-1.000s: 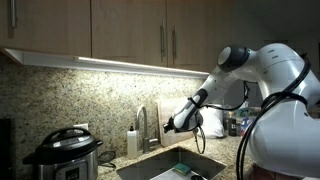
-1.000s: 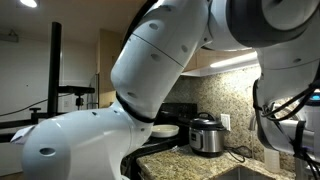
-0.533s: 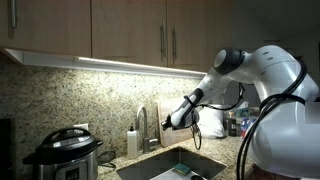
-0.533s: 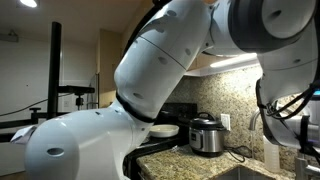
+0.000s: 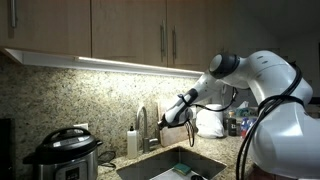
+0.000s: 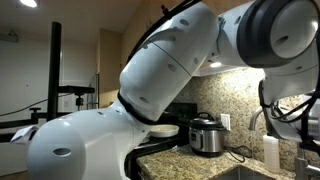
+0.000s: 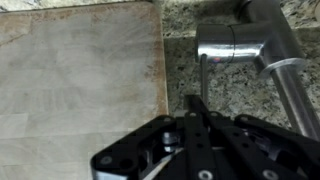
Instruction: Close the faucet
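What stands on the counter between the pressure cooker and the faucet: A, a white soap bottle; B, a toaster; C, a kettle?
A: in an exterior view the white soap bottle stands between the pressure cooker and the faucet.

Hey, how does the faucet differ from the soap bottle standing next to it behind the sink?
The faucet is silver metal; the soap bottle is white. The faucet ends in an arched gooseneck spout, while the soap bottle is a straight body topped by a pump. The faucet rises somewhat higher than the soap bottle. Both stand upright behind the sink.
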{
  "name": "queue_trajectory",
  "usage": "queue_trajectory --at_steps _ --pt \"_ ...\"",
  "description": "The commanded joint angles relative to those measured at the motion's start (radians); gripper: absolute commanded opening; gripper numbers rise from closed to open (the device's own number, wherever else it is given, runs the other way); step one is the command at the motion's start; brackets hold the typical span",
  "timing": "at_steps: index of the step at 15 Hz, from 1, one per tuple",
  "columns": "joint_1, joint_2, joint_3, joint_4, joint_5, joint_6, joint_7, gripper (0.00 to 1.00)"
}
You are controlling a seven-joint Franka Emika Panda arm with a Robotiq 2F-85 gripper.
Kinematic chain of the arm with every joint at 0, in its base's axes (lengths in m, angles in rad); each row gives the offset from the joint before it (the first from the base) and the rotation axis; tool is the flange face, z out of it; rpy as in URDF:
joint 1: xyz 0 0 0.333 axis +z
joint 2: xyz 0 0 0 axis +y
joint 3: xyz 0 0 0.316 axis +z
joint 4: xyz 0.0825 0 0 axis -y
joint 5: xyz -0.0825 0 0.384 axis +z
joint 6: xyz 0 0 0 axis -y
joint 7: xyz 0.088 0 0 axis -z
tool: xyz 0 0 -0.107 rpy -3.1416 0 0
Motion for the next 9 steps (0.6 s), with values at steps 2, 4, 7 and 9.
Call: queue_trajectory --at_steps 2,4,7,9 --pt "0.018 0.050 0.014 0.090 0.010 -0.083 -0.013 0.00" --pt "0.095 0.030 -0.056 0.093 0.199 -0.077 -0.147 0.00" --pt "0.135 0.036 -0.083 0.117 0.339 -0.099 -0.239 0.00" --pt "0.157 0.034 -0.097 0.122 0.406 -0.109 -0.283 0.00"
